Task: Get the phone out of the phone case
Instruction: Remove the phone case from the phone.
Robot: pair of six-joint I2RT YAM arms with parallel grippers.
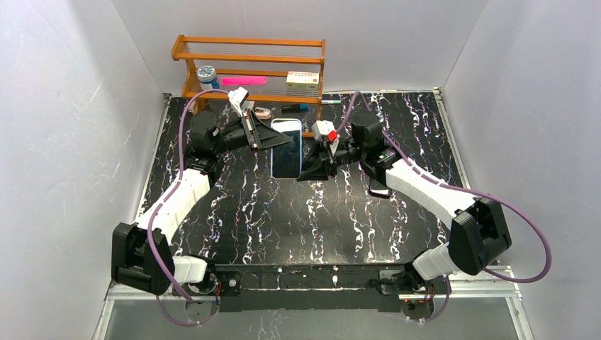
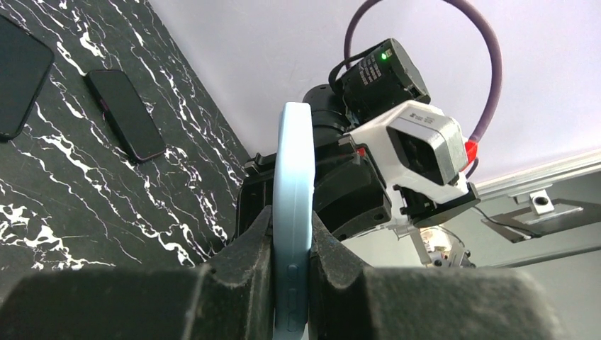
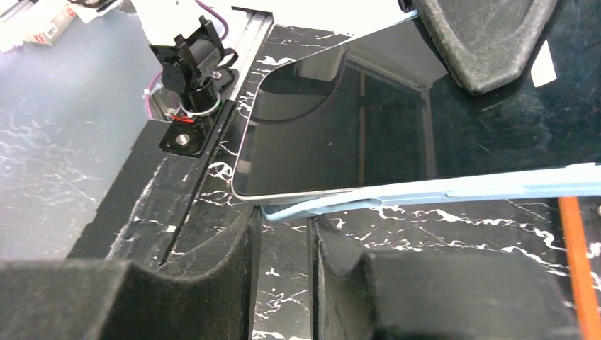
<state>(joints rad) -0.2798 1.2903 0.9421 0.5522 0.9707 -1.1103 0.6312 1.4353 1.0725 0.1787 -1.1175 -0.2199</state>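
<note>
Left end effector (image 2: 291, 234) pinches the light-blue phone case (image 2: 293, 163) by its edge, holding it raised above the tabletop (image 1: 283, 219) with the phone (image 3: 333, 134) inside. The right end effector (image 3: 283, 230) has its fingers a little apart, right at a corner where the case lip has come away from the phone's rim; whether they grip that lip cannot be told. Judging by this, removal has only begun: both corners at the phone's near end are out of the case and the rest of the phone is not yet out. The case's other corners are cut off or hidden, and the top view hides the right fingertips.
</note>
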